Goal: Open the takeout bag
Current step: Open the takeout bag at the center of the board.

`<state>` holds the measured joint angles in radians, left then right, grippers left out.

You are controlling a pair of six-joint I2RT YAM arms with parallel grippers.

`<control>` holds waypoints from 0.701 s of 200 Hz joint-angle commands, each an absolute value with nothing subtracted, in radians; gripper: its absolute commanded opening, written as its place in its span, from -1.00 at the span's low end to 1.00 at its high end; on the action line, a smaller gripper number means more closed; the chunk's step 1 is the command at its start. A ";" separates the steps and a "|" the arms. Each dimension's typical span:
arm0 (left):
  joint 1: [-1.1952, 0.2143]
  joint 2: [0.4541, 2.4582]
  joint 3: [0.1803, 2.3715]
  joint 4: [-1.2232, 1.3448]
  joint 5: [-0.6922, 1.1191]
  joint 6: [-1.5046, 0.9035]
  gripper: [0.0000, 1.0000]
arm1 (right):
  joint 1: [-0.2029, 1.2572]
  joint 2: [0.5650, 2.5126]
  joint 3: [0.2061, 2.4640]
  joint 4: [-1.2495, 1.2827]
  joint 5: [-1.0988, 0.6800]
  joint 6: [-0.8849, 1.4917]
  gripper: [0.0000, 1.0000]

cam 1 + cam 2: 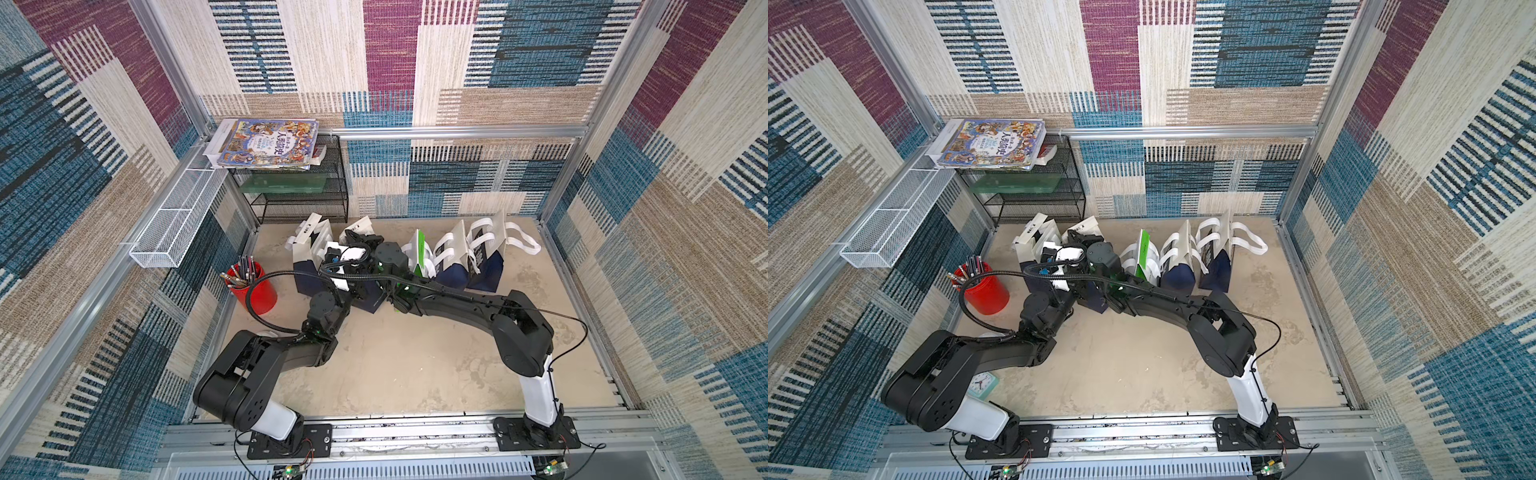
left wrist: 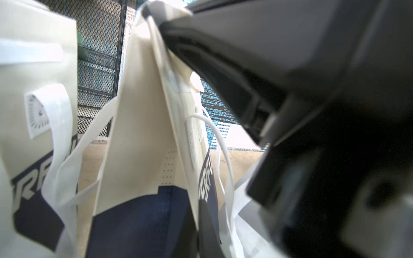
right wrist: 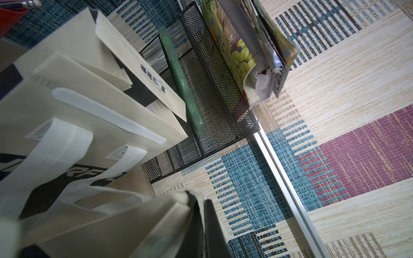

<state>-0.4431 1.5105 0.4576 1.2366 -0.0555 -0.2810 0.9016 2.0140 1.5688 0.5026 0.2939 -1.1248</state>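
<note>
The takeout bag (image 1: pixel 358 227) (image 1: pixel 1082 226), cream above and navy below with white handles, stands second from the left in a row of bags at the back. My right gripper (image 3: pixel 202 223) is shut on its cream top rim (image 3: pixel 143 223); in both top views its black fingers (image 1: pixel 365 240) (image 1: pixel 1087 241) sit on the bag's top. In the left wrist view the same bag (image 2: pixel 143 134) rises close in front, and the right gripper's dark body (image 2: pixel 268 67) pinches its upper edge. My left gripper (image 2: pixel 196 241) is shut on the bag's side fold, below my right one.
A like bag (image 1: pixel 305 245) stands on the left. A green-edged bag (image 1: pixel 419 249) and two more bags (image 1: pixel 484 253) are on the right. A red pen cup (image 1: pixel 253 286) is near the left wall. Behind stands a black mesh rack (image 1: pixel 299 199) with books (image 1: pixel 270 143).
</note>
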 commanded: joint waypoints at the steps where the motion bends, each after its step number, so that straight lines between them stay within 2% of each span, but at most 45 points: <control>1: -0.445 1.503 0.460 1.185 -0.076 -0.213 -1.00 | 0.899 1.976 1.587 0.399 0.271 -1.154 -1.00; 64: -0.444 1.496 0.476 1.089 -0.119 -0.181 -1.00 | 0.909 1.911 1.651 0.126 0.252 -1.219 -1.00; 140: -0.444 1.501 0.478 1.041 -0.147 -0.158 -1.00 | 0.926 1.946 1.846 -0.196 0.291 -1.304 -1.00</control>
<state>-0.4435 1.4975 0.4744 1.1175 -0.1291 -0.2024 0.9195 1.9308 1.7721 -0.1097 0.2745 -1.2633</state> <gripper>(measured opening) 0.054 0.064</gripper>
